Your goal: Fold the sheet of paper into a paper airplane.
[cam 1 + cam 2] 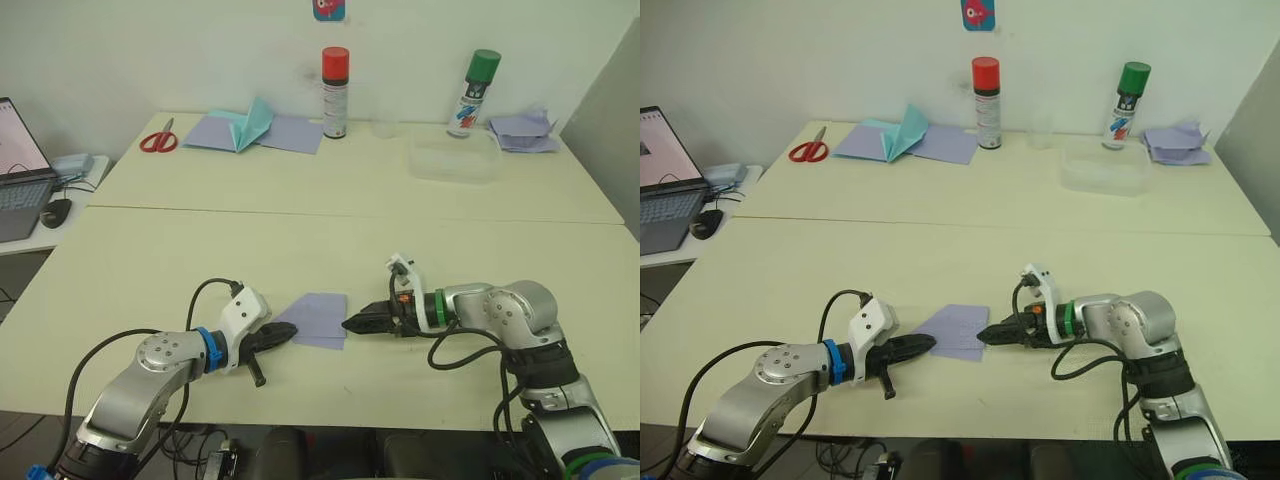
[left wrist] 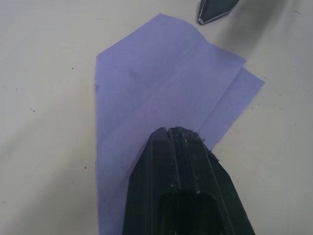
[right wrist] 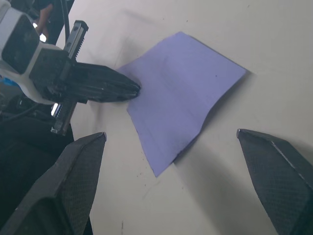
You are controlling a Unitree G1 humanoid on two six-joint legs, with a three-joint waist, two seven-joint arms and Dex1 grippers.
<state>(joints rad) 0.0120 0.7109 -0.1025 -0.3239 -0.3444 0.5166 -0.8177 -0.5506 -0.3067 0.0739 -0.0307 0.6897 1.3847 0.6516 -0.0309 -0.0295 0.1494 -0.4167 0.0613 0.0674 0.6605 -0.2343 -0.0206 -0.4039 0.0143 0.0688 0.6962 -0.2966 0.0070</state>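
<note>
1. Your pale table [image 1: 150, 270] carries the sheet of paper [image 1: 318, 318] near its front edge, between both grippers.
2. Your left gripper [image 1: 283, 334] is clenched, fingertips pressing the sheet's near corner.
3. Your right gripper [image 3: 171, 147] is spread wide, touching nothing.
4. You can see the paper beneath the left fingers [image 2: 181, 171].

A pale cream table [image 1: 300, 250] fills the foreground, a seam across its top separating the near half from the far half; behind it rises a plain white wall [image 1: 150, 50] bearing a small sticker [image 1: 328, 9] near the top edge; a grey panel [image 1: 610, 120] stands at the far right; to the left sits a lower white side table [image 1: 40, 235] with an open laptop [image 1: 20, 175] and a dark mouse [image 1: 56, 211]; the light is even and soft.
</note>
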